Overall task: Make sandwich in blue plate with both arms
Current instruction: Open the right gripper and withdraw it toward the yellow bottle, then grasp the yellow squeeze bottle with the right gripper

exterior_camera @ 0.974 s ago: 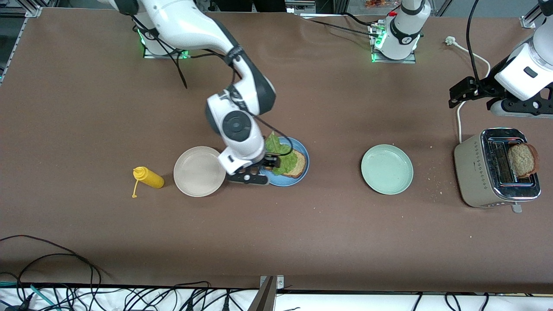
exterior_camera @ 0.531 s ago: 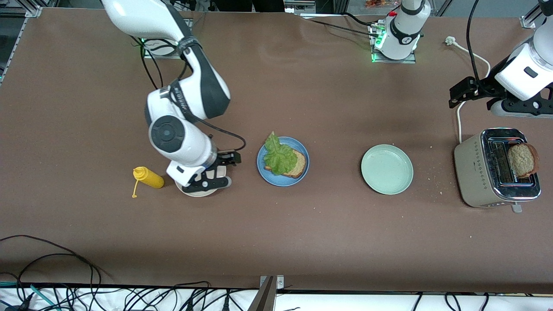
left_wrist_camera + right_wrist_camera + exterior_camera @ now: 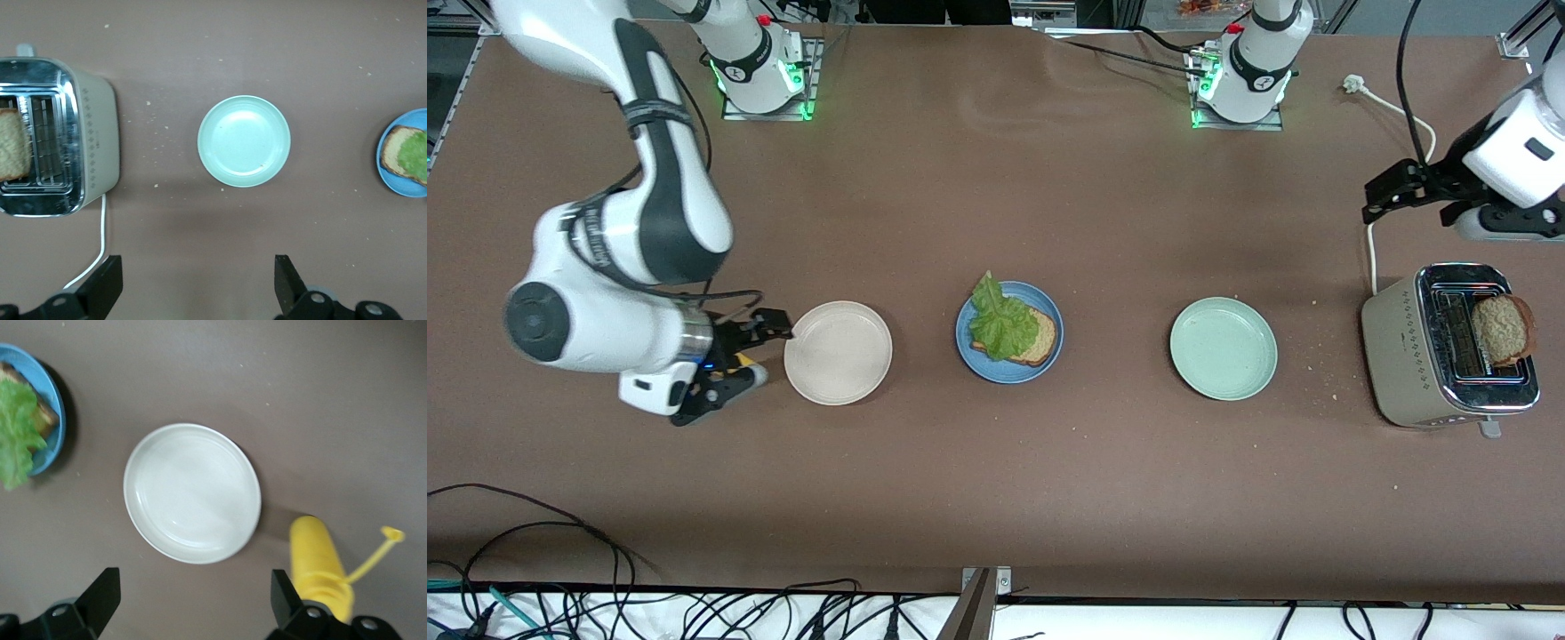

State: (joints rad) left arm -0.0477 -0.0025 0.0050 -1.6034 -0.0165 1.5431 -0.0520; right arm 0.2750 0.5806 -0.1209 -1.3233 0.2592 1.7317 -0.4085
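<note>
Sandwich half built: on the blue plate [image 3: 1009, 332] at mid-table lies one slice of bread [image 3: 1036, 338] with a lettuce leaf [image 3: 1000, 322] draped over it, hanging a little past the rim on the side toward the arm bases; no top slice yet. The second slice [image 3: 1503, 329] stands upright in one slot of the toaster [image 3: 1432, 356] at the left arm's end of the table, its top out of the slot, presumably so that a two-finger tool can pinch it from above. The left gripper [image 3: 197, 287] hangs in the air with fingers spread wide and nothing between them; the toaster sits just beside the point beneath it, the pale green plate [image 3: 1224, 348] lies between it and the blue plate. That plate is bare, as the left wrist view shows. Judgement: this arm is placed to fetch the toasted slice, the open stance suiting a descent over the crust. The right gripper [image 3: 193, 607] is likewise wide and empty, up over the yellow sauce bottle [image 3: 743, 366], which lies on its side near the cream plate [image 3: 838, 352]; that plate is bare and lies between this tool and the blue plate. This leaves the space over the blue plate free for the other arm. Risk, as I judge it: the loose leaf may shift when the top slice lands.
</note>
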